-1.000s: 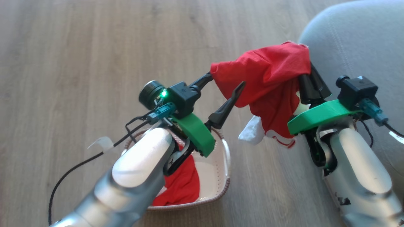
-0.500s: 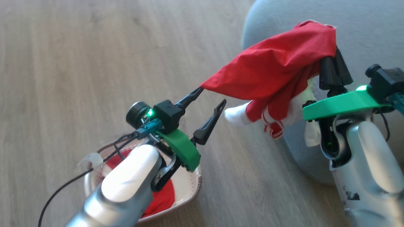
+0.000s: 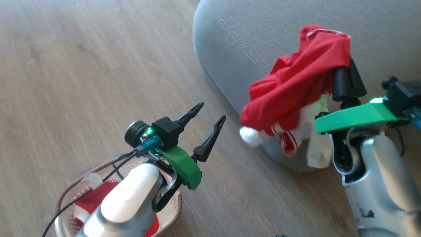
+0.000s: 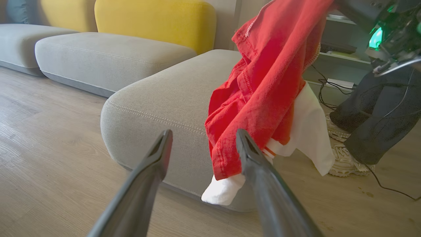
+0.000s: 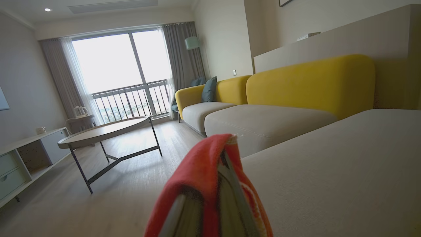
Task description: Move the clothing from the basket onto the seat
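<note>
Silver-white forearms (image 3: 128, 200), green wrist brackets (image 3: 181, 162), black long-fingered hands (image 3: 212, 110), teal connector (image 3: 148, 144)

Red garment (image 3: 296, 89) aloft at grey seat (image 3: 250, 29) corner.
Bunched, white trim dangling below; second red piece (image 3: 98, 197) lies crumpled in the cream, brown-rimmed basket (image 3: 179, 205) on the floor (image 3: 82, 65).

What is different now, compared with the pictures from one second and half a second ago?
The red garment, caught by a corner on the left hand before, has come free; it now hangs bunched from the right hand alone, over the corner of the seat. The head view has turned toward the seat. Unchanged: left hand open, right hand shut on the garment, other red clothing in the basket.
</note>
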Robot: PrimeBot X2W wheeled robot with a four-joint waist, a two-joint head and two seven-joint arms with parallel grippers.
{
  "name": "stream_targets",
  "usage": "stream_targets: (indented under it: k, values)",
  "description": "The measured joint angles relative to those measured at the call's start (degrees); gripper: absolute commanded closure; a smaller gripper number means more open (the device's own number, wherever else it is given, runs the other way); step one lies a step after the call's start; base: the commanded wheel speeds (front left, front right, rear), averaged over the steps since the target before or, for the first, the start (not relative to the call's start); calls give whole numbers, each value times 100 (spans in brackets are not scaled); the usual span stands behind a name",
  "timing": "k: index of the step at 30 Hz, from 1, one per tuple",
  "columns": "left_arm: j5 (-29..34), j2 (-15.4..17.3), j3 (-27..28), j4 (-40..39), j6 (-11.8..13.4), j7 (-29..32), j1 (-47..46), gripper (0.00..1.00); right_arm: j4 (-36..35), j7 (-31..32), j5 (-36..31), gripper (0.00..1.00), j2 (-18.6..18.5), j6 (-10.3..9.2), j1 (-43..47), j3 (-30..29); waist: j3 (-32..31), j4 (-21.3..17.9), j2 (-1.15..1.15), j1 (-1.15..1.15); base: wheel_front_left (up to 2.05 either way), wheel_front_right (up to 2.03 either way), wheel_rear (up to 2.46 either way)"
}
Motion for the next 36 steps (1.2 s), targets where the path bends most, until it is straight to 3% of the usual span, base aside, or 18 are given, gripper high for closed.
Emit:
stream_targets:
  k: [10, 21, 27, 36]
  values:
    - [-59, -34, -94, -13, 0, 0, -122, 0, -411, 0, -138, 100, 43, 0, 462, -597, 104, -200, 0, 0, 0, 0, 0]
    - [48, 132, 114, -432, 0, 0, -118, 0, -471, 0, -313, 100, 149, 0, 608, -672, 402, -202, 0, 0, 0, 0, 0]
    - [227, 275, 112, -648, 0, 0, -126, 0, -250, 0, -186, 100, 41, 0, -135, -721, 796, -204, 0, 0, 0, 0, 0]
    - [445, 569, -9, -849, 0, 0, -420, 0, 138, -1, -272, 100, -645, 0, -1511, -1122, 1642, -65, 0, 1, 0, 0, 0]
